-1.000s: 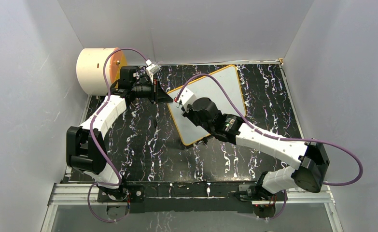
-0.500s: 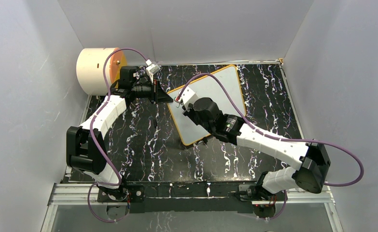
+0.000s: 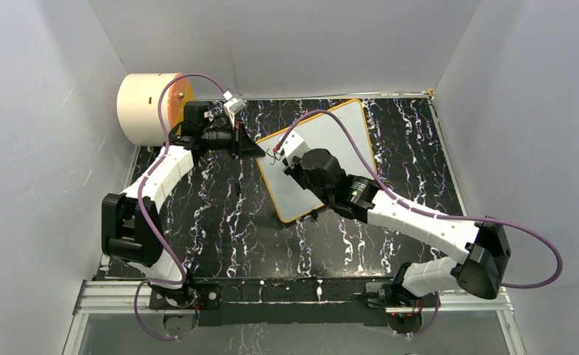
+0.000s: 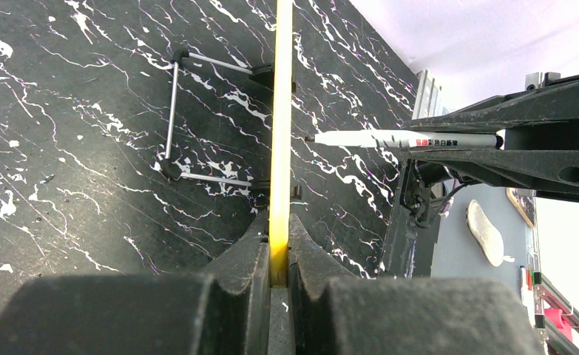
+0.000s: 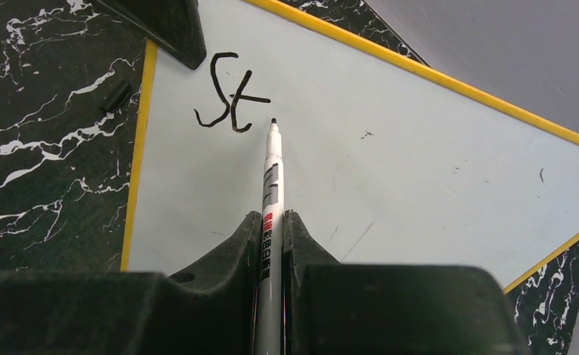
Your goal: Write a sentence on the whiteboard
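The right gripper (image 5: 271,219), pinching the marker (image 5: 273,185), aimed it far-left across the whiteboard (image 5: 419,170) at the table's (image 3: 219,222) far middle, tip just beside "St" (image 5: 231,100), while the left gripper (image 4: 279,240) clamped the board's left edge.

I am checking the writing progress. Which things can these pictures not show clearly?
Right wrist view: whether the marker tip touches the whiteboard; its label is too small.
Left wrist view: the whiteboard is edge-on in the left hand, face hidden.
Top view: the right arm hides the marker; letters too small.
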Robot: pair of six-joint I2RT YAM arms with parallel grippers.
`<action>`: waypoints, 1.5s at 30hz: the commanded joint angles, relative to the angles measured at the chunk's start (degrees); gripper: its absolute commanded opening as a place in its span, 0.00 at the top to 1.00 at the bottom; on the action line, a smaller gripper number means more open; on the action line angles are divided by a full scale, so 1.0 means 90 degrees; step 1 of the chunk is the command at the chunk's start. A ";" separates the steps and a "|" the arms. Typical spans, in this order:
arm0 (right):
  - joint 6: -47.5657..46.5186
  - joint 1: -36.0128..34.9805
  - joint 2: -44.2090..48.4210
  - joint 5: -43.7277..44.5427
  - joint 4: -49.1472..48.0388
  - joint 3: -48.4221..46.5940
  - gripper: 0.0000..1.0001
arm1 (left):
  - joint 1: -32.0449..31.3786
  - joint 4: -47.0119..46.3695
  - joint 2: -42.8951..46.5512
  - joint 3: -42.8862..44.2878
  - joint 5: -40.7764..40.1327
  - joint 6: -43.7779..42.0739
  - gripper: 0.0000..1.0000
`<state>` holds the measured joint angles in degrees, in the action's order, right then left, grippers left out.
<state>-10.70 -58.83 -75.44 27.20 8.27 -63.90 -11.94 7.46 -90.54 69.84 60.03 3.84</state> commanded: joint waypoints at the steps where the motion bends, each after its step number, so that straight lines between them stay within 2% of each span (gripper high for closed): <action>1: -0.0003 0.0031 0.0141 0.0238 -0.0485 -0.0068 1.00 | -0.0011 0.0209 0.0094 -0.0095 0.0088 -0.0199 1.00; 45: -0.0093 0.0078 -0.0255 0.0120 -0.0832 -0.0327 1.00 | -0.0009 0.0206 0.0072 -0.0097 0.0136 -0.0192 1.00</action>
<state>-11.00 -58.46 -77.30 27.92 4.47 -64.01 -11.94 7.40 -90.54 69.84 60.20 3.81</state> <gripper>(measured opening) 0.206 0.059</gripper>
